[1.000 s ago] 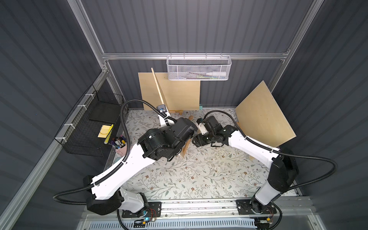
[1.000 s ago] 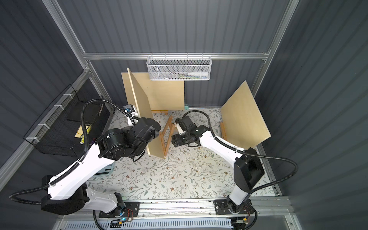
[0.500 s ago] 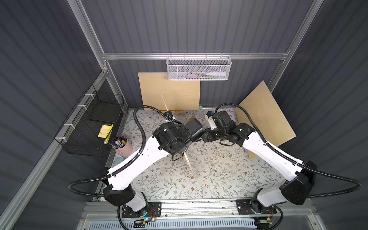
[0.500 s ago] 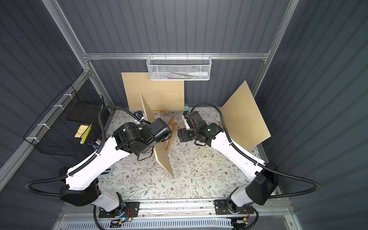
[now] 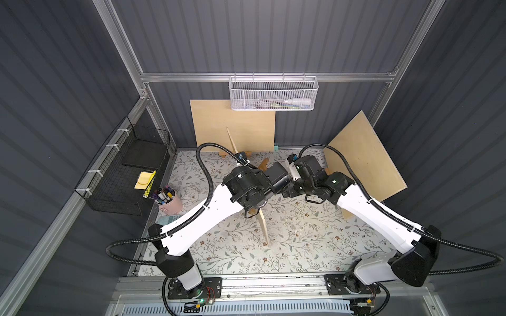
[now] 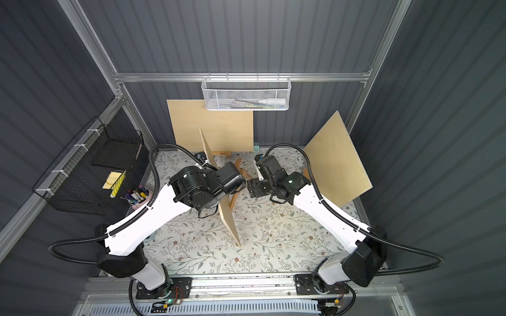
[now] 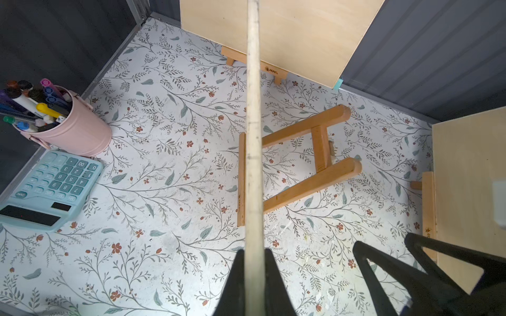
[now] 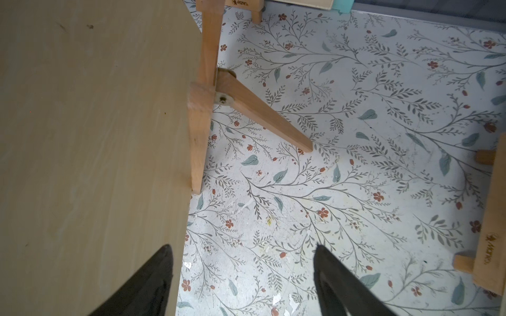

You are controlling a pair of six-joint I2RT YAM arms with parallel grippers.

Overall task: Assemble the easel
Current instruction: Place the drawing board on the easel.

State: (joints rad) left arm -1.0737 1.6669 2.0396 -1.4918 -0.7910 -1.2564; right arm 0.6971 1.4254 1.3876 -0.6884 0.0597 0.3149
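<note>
One board (image 7: 253, 136), pinched on edge by the left fingers (image 7: 232, 287), stands on the easel's ledge; right fingers (image 8: 153, 279) spread, empty.

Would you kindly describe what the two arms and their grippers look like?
The left arm and right arm have white tapered shells, black round joints and a black corrugated cable hose looping outside. The left gripper and right gripper have black pointed fingers.

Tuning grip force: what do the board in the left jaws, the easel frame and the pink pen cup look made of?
Board: probably thin pale plywood, bare matte face, faint grain. Easel frame: solid wood, orange-brown stain, visible grain. Pen cup: likely painted metal, smooth pink coat; could be plastic.
</note>
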